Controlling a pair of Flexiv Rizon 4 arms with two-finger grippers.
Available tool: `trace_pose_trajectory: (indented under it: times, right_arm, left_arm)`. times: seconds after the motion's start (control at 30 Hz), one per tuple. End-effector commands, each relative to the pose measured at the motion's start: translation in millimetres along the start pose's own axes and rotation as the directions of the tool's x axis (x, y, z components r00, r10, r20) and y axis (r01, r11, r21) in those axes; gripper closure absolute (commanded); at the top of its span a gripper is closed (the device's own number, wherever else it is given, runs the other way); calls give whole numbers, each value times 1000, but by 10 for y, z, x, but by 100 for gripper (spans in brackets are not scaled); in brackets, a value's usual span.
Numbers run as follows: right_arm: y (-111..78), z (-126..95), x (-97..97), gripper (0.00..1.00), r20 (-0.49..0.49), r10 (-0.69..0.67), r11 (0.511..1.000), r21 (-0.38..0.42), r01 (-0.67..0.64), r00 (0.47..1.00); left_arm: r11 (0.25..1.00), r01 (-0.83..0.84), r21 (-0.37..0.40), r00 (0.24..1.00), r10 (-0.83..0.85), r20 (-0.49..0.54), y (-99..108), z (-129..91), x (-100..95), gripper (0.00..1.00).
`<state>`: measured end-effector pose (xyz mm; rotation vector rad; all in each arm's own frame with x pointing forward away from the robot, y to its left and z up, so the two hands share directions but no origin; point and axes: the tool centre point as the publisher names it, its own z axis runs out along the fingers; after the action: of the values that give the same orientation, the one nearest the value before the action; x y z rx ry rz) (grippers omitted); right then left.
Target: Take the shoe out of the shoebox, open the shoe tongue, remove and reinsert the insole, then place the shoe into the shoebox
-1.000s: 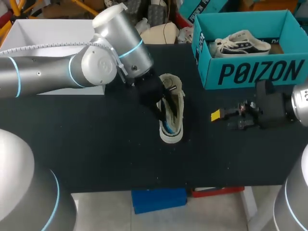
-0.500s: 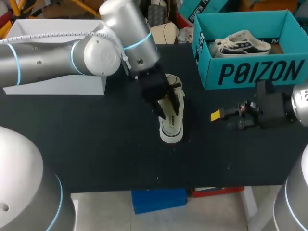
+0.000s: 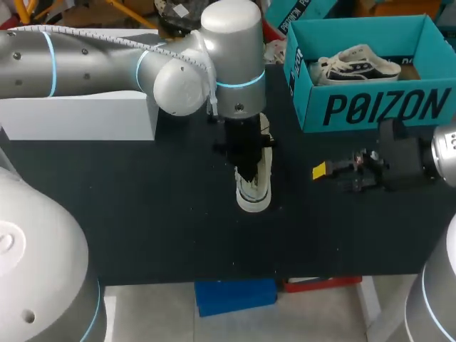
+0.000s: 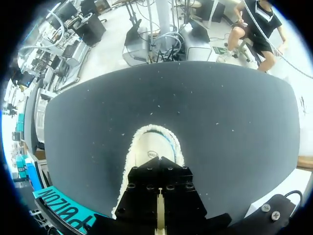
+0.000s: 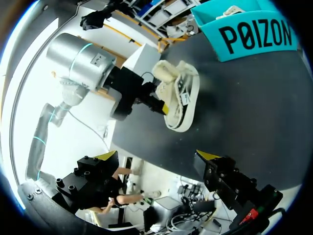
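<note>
Shoe (image 3: 254, 195) middle hidden under left gripper (image 3: 245, 164)

The left arm (image 3: 178, 78) is built of silver cylinders with light-blue joint rings, and a white braided cable (image 3: 85, 37) runs along it. The right arm (image 3: 445, 153) is silver too. The left hand (image 4: 159, 166) is black and studded with screws (image 4: 146, 187). The right hand (image 5: 158, 155) is black with yellow tips and carries what may be a red connector (image 5: 251, 215).

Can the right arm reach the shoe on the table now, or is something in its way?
Likely yes, but only its heel and side. Bare table lies between the right gripper and the shoe, while the left gripper sits over the shoe's opening.
</note>
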<state>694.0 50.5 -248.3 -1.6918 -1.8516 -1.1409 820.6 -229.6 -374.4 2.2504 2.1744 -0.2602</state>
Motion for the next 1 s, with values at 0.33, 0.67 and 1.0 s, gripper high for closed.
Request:
trace_pose_trajectory:
  times: [0.33,0.67,1.0]
  right_arm:
    - [6,2,3,0,1,1,1000,2,-1,1000]
    - [6,2,3,0,1,1,1000,2,-1,1000]
    - [6,2,3,0,1,1,1000,2,-1,1000]
  left_arm:
    - [1000,3,29,1000,-3,-14,31,429,40,100]
    - [999,-10,50,998,7,56,38,222,25,100]
    - [982,135,128,886,-178,428,234,-733,-16,100]
